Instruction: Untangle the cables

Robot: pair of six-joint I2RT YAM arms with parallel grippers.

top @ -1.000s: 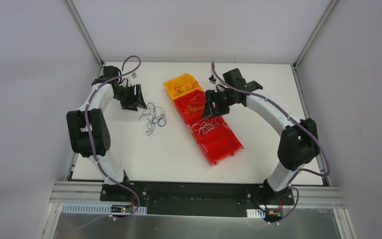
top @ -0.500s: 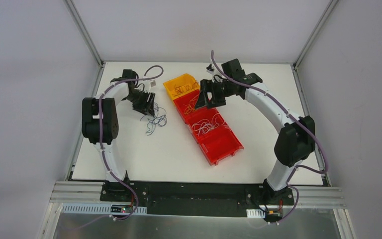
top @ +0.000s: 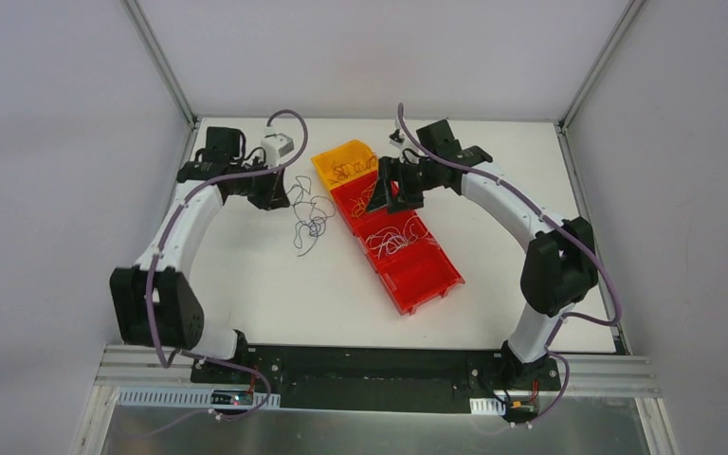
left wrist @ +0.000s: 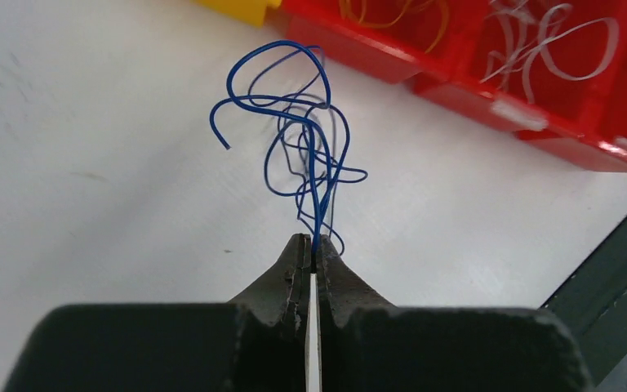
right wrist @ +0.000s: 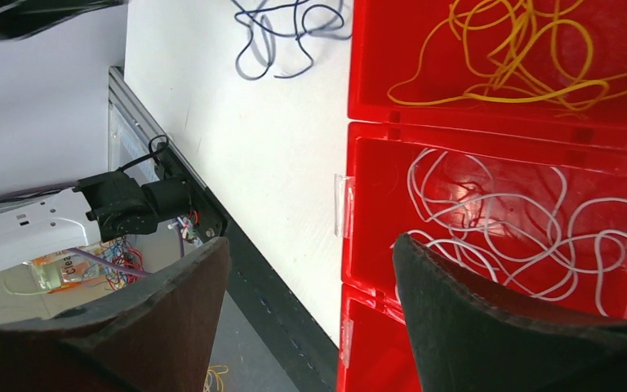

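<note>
A clump of dark blue cables (top: 311,216) hangs over the white table left of the bins. My left gripper (top: 286,195) is shut on a few of its strands. In the left wrist view the blue cables (left wrist: 313,196) hang from the closed tips of the left gripper (left wrist: 313,243) and curl over the table. My right gripper (top: 385,190) hovers open over the red bins with nothing between its fingers. In its wrist view the right gripper (right wrist: 310,241) frames the white cables (right wrist: 498,220), with the orange-yellow cables (right wrist: 506,57) beyond.
A diagonal row of bins crosses the table's middle: a yellow bin (top: 343,154) with thin wires at the back, then red bins (top: 436,284) holding orange-yellow and white cables. The nearest red bin looks empty. The table's near edge (right wrist: 237,245) shows in the right wrist view.
The left arm swung right to the blue clump and its gripper shut on the strands. The clump shifted slightly right. The right gripper drifted back and left over the bins, staying open.
</note>
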